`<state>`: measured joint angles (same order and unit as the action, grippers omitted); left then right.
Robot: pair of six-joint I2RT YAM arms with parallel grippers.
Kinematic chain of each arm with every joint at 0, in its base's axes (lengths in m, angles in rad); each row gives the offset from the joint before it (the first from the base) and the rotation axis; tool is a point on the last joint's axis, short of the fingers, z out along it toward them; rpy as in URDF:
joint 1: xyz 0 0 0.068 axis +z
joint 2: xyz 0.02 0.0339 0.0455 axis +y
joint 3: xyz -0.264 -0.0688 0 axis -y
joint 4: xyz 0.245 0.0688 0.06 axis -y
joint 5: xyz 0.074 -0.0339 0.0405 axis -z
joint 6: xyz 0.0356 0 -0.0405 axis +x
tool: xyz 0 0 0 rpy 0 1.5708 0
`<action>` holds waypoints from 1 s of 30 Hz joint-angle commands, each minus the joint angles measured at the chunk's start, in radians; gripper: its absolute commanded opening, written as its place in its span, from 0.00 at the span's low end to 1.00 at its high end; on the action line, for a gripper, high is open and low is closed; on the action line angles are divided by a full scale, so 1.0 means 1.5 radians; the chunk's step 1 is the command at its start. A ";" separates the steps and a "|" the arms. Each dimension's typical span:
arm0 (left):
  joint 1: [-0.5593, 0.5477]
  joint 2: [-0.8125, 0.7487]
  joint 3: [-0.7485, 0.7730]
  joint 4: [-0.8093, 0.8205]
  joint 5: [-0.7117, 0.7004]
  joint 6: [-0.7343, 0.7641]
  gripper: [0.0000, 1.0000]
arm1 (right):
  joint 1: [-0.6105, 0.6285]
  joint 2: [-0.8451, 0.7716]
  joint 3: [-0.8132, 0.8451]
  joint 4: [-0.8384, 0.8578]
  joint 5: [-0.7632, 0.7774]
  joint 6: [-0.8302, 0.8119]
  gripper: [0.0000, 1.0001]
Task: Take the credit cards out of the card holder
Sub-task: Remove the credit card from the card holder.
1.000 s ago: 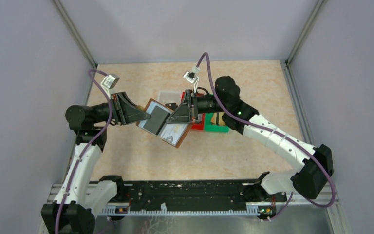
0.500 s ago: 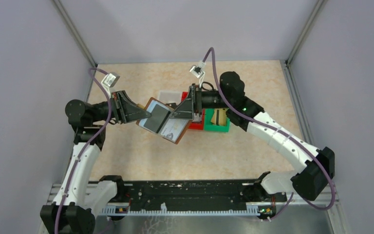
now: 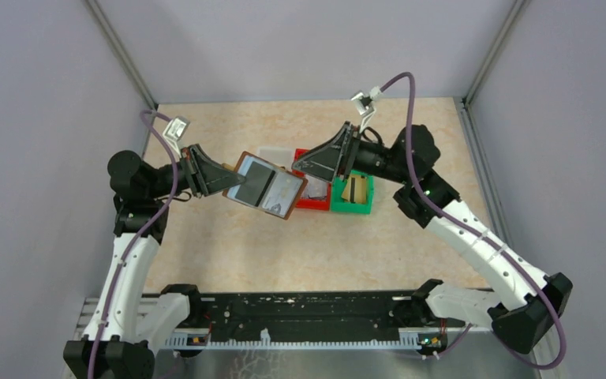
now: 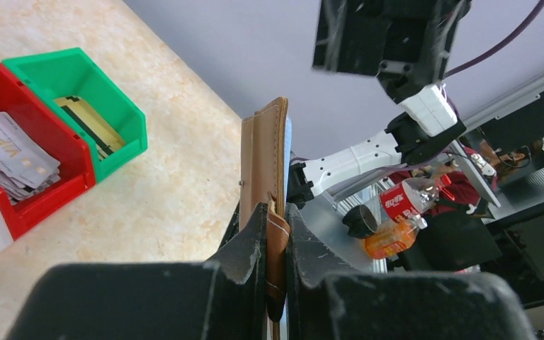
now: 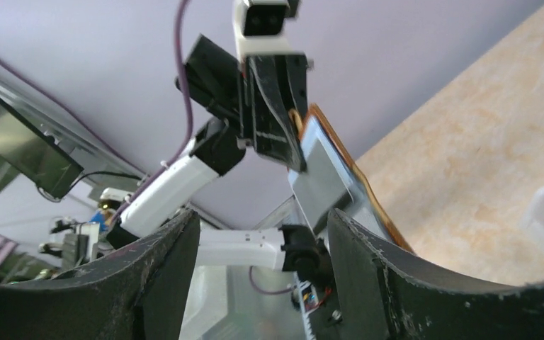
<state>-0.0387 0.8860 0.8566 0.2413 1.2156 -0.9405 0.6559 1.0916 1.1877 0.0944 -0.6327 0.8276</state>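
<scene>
Clamping one edge of the card holder [image 4: 265, 163], L pincer [image 4: 276, 241] holds it spread open in the air above the counter [image 3: 229, 245], w/ a dark card [image 3: 256, 180] in the half by the pincer. R pincer [image 5: 262, 241] is released, fingers wide, nothing betw. them, apart from the holder. Beyond: red bin [image 4: 49, 191] w/ a pile of silvery-white credit cards [image 4: 14, 156]; green bin [image 4: 113, 120] touching it, gold card [image 4: 88, 120] inside; clear bin [image 3: 272, 152] left of the red one.
</scene>
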 commanded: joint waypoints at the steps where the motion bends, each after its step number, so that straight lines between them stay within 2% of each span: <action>1: 0.001 -0.017 0.033 -0.022 -0.034 0.045 0.00 | 0.031 0.022 -0.076 0.119 -0.020 0.089 0.65; 11: 0.001 -0.020 0.024 0.000 -0.039 0.009 0.00 | 0.083 0.071 -0.142 0.234 -0.016 0.143 0.62; 22: 0.001 -0.020 -0.015 0.084 -0.043 -0.090 0.00 | 0.107 0.131 -0.150 0.325 0.012 0.176 0.60; 30: 0.001 -0.027 -0.018 0.091 -0.040 -0.103 0.00 | 0.111 0.163 -0.170 0.461 0.001 0.248 0.55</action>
<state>-0.0376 0.8635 0.8314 0.3180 1.1538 -1.0561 0.8124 1.3178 0.9421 0.6048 -0.6323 1.1370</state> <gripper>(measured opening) 0.125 0.561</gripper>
